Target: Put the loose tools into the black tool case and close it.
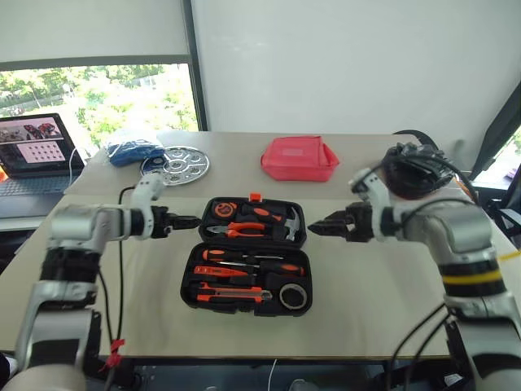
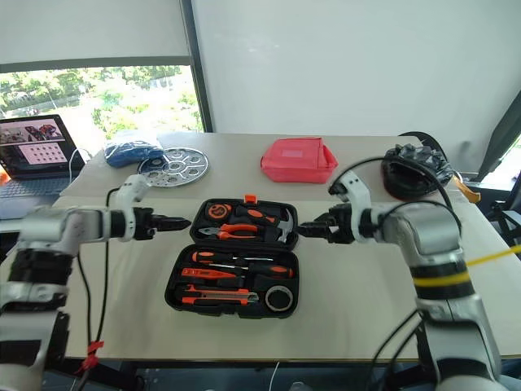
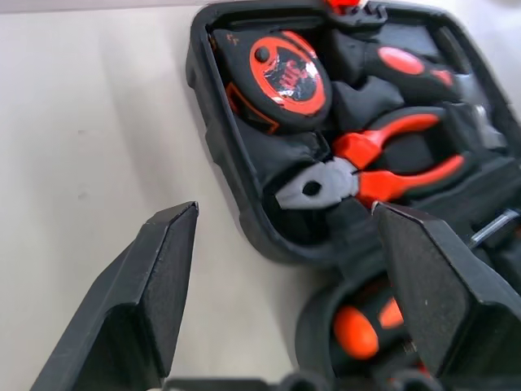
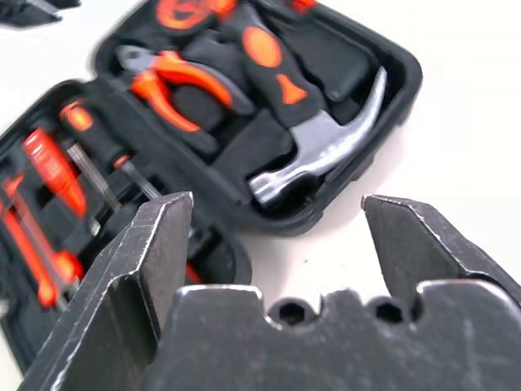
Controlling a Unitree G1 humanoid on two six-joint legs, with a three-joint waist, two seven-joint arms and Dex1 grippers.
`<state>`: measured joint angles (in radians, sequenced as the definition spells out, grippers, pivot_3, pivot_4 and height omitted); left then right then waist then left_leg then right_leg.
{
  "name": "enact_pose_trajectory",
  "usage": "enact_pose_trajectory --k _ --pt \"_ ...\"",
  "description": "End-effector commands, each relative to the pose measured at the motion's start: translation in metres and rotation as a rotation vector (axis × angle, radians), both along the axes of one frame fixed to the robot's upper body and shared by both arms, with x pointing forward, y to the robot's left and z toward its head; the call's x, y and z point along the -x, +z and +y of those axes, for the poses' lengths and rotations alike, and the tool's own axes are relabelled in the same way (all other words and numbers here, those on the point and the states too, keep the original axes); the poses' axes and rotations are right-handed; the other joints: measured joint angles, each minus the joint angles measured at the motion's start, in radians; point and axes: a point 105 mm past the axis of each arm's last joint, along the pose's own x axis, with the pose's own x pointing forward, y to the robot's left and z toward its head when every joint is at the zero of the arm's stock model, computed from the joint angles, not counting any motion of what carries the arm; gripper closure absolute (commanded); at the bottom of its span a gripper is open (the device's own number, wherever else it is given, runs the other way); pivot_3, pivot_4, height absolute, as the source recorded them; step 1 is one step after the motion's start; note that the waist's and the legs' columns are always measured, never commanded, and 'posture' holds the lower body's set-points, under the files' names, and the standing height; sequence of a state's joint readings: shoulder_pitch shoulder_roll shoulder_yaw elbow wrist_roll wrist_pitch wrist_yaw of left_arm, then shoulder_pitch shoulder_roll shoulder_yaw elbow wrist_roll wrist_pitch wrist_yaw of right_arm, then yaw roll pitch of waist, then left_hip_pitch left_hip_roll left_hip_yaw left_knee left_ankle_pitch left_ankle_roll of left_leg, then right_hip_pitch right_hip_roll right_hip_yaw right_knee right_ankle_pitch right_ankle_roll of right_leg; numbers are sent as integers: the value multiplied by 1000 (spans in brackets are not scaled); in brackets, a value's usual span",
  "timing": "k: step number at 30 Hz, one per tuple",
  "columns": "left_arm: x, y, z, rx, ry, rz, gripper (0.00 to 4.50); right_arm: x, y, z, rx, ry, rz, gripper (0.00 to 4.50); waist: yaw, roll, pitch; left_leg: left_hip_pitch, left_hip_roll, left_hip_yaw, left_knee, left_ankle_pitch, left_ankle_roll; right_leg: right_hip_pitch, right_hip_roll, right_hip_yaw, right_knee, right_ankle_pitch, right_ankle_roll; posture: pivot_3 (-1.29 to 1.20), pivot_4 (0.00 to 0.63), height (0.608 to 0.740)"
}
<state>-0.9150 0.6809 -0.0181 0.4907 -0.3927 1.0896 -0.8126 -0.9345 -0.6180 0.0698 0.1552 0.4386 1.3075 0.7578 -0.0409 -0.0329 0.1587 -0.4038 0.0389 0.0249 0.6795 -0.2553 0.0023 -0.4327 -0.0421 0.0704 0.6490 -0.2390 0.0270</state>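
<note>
Tool case (image 1: 249, 252) open (tools inside), pincers apart.

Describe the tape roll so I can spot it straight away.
Find the open black tool case in the middle of the table. In its half nearest the robot, look to the corner by the right arm: the tape roll sits there, the only round black ring beside long orange-handled tools.
</note>
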Motion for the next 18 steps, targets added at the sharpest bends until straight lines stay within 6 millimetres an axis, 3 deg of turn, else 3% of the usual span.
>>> enact_pose_trajectory --k 1,4,11,14,15,18 --pt "-12 7 -1 -29 30 -19 822 -16 -3 -5 8 -120 71 574 -1 0 0 -3 0 0 0 0 0 -3 0 0 2 0 0 0 150 740" --pt "-18 4 -6 -38 37 -17 822 -24 -12 -4 58 -161 96 574 0 0 0 -11 -3 0 1 2 -3 -12 -4 0 8 1 1 0 150 740" --pt "-19 -2 -9 -49 33 -1 822 -31 -29 -1 101 -192 141 574 -1 0 0 -13 -4 0 1 2 -3 -14 -5 0 8 1 2 0 150 740" --pt "-20 -4 -7 -62 41 -5 822 -32 -34 -3 115 -205 153 1162 -2 0 0 -13 -4 0 1 2 -3 -14 -5 0 8 1 2 0 150 740" --pt "-19 -5 -7 -64 41 -4 1079 -32 -35 -3 119 -208 154 1646 -2 0 0 -13 -4 0 1 2 -4 -14 -5 0 9 1 2 0 150 740" --pt "-16 -8 -8 -63 25 20 1743 -32 -36 -2 122 -205 158 2549 -2 0 0 -13 -4 0 1 3 -5 -14 -5 0 11 1 2 0 150 740"
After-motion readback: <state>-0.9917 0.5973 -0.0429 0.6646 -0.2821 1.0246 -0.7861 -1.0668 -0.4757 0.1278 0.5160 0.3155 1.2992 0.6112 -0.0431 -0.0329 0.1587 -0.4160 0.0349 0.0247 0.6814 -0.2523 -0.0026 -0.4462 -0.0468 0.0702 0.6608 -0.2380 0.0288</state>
